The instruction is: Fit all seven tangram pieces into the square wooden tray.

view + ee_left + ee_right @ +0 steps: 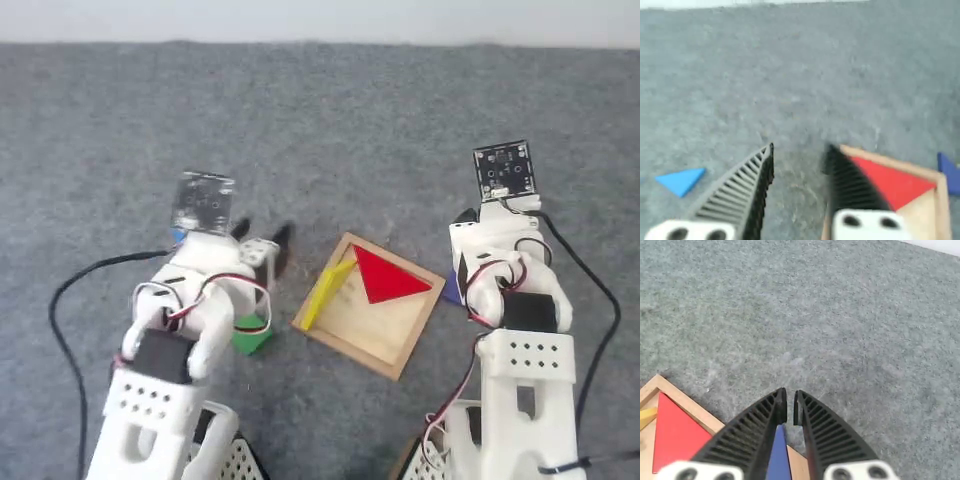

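The square wooden tray [395,345] lies between the two arms, with a red triangle [385,278] flat inside it. A yellow piece [325,292] leans on the tray's left rim. My left gripper [262,240] stands open just left of the tray, raised well above bare carpet [800,150]. A light blue triangle [680,180] lies to its far side from the tray, and a green piece [250,335] lies under the left arm. My right gripper [789,400] is shut and holds nothing. Through its gap I see a dark blue piece [777,455] on the carpet beside the tray corner [796,460].
Grey carpet covers the table, with wide open room behind the tray and both arms. The dark blue piece [452,290] lies against the tray's right corner, close to the right arm [510,300]. A black cable [70,290] runs left of the left arm.
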Tool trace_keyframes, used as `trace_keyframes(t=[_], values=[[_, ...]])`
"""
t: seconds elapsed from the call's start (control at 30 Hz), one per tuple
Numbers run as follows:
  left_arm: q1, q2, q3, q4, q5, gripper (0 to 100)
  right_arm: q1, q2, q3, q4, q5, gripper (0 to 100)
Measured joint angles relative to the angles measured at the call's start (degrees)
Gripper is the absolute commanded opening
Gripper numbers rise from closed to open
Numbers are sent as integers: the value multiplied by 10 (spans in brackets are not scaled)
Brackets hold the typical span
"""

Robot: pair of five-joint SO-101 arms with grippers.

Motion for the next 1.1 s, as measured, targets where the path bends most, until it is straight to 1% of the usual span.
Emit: trace_keyframes(t=[0.07,0.13,0.3,0.43,0.53,0.67,0.8,0.9,1.0,1.1], values=[[10,20,17,-33,-3,12,1,0,0,0,0,44],[28,58,15,-45,-3,12,1,0,0,0,0,44],[69,229,-32,-51,9,12,1,0,0,0,0,44],[121,369,-97,-19,11,12,1,0,0,0,0,44],[165,415,-120,2,11,12,0,0,0,0,0,44],[208,417,-123,4,-5,12,1,0,0,0,0,44],[204,399,-123,7,-11,12,0,0,0,0,0,44],[197,337,-113,15,-11,12,0,0,0,0,0,44],[197,253,-69,15,-15,12,1,0,0,0,0,44],[168,158,-40,16,-15,12,1,0,0,0,0,44]])
